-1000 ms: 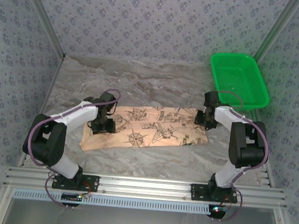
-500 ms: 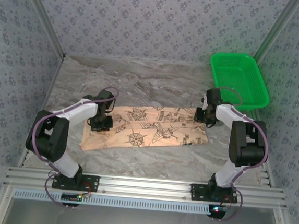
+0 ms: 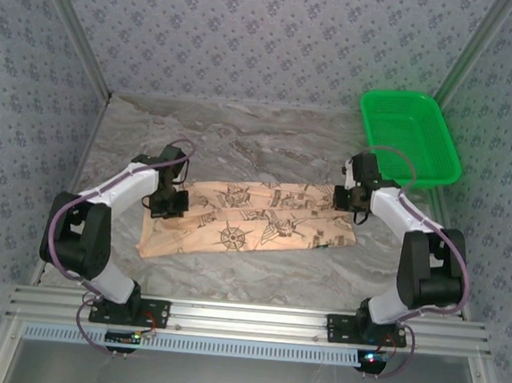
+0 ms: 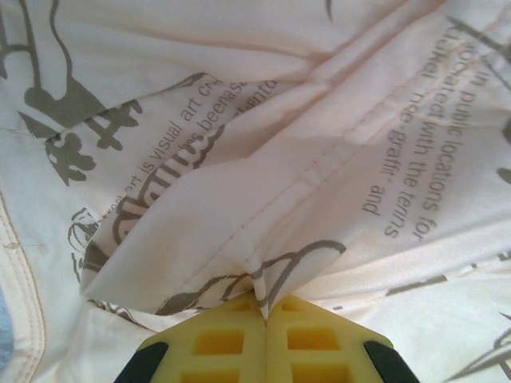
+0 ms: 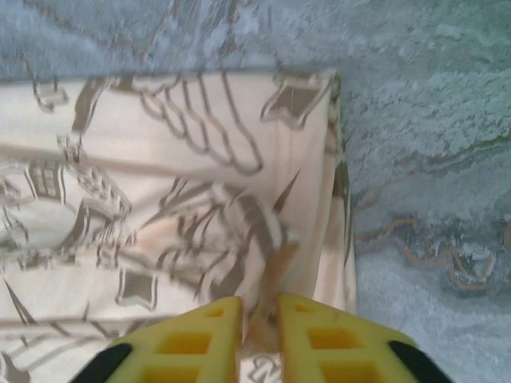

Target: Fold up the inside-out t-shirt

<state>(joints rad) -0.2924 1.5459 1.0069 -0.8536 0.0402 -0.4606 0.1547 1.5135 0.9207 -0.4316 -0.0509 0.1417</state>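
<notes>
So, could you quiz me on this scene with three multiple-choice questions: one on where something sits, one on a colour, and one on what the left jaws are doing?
1. Where is the basket? A near left corner; B far right corner; C dead centre.
2. What colour is it? A red; B blue; C green.
3. The left jaws are: A wide open; B shut on a pinch of shirt; C holding the basket.

Answers:
1 B: in the top view it sits by the far right corner.
2 C: its mesh is bright green.
3 B: the left wrist view shows the yellow jaws closed with a cloth fold pinched between them.
</notes>
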